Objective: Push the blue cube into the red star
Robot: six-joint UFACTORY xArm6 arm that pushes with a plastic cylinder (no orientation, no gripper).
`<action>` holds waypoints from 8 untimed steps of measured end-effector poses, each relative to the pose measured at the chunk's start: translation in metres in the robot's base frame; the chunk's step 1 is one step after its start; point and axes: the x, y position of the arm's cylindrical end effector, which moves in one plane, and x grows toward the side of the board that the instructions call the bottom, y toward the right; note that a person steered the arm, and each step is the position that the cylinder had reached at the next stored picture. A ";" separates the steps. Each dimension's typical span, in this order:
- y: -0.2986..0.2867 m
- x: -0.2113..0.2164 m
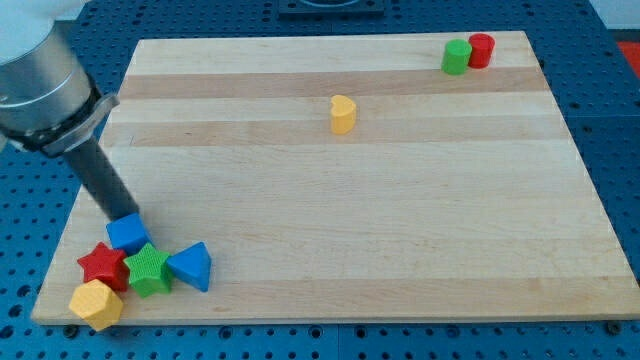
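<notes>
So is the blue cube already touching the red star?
Yes, the blue cube sits right against the upper edge of the red star near the view's bottom left, with my tip at the cube's top edge.

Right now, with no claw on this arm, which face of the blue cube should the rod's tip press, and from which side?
Press the blue cube on its upper face, coming from the view's top and slightly right. The red star sits just below-left of it, already touching or nearly so. My tip is at the cube's upper edge, so a short push down-left should do.

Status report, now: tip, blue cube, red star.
My tip at blue cube, its upper edge. Blue cube touching red star. Green star beside them; nothing between.
</notes>
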 end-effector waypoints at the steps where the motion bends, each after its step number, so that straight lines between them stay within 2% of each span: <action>1: 0.090 -0.008; 2: 0.129 0.013; 3: 0.131 0.081; 5: 0.131 0.081; 7: 0.087 0.081; 8: 0.087 0.080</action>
